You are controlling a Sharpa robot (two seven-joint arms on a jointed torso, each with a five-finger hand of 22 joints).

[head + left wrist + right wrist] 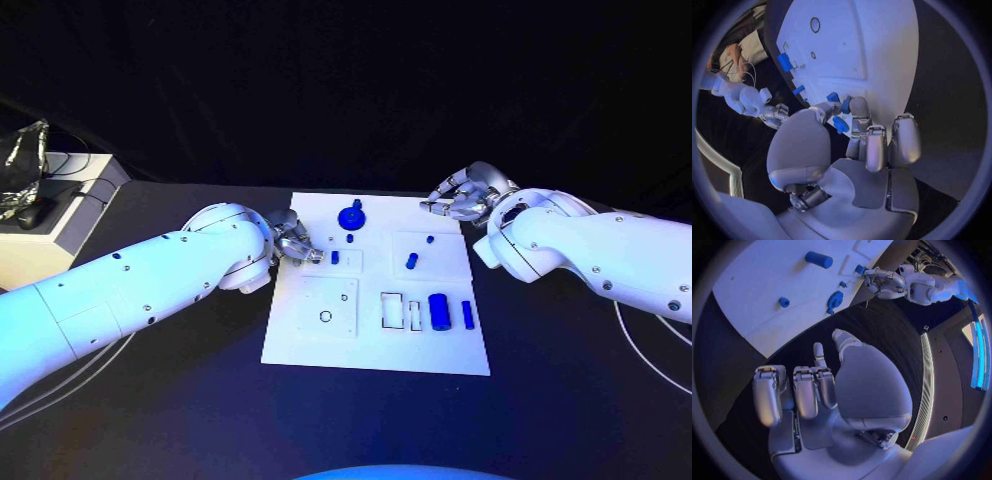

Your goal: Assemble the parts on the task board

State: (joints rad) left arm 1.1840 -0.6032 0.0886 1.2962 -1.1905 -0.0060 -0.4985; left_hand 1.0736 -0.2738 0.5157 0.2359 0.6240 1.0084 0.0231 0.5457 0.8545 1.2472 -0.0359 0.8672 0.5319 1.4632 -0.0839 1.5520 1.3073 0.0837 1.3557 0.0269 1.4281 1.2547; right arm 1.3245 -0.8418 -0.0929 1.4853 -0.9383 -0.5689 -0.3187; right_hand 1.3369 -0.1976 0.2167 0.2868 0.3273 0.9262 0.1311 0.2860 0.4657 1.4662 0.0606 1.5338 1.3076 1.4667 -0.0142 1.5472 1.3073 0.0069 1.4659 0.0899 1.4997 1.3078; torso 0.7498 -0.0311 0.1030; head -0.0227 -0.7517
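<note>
The white task board (378,340) lies in the middle of the black table (173,400), and the blue parts are spread over it: a round, knobbed part (352,216) near its far edge, a small peg (411,261) in a square outline right of centre, a thick cylinder (438,311) with a slim bar (467,313) just beside it toward the near right, and a small upright peg (335,257) close to the left hand (293,243). That hand sits at the board's left edge; in the left wrist view its thumb and fingers (856,112) are closed round a small blue part (840,124), pinched at the tips above the board. The right hand (464,195) hovers just off the board's far right corner; its fingers (807,390) are curled in toward the palm and hold nothing
</note>
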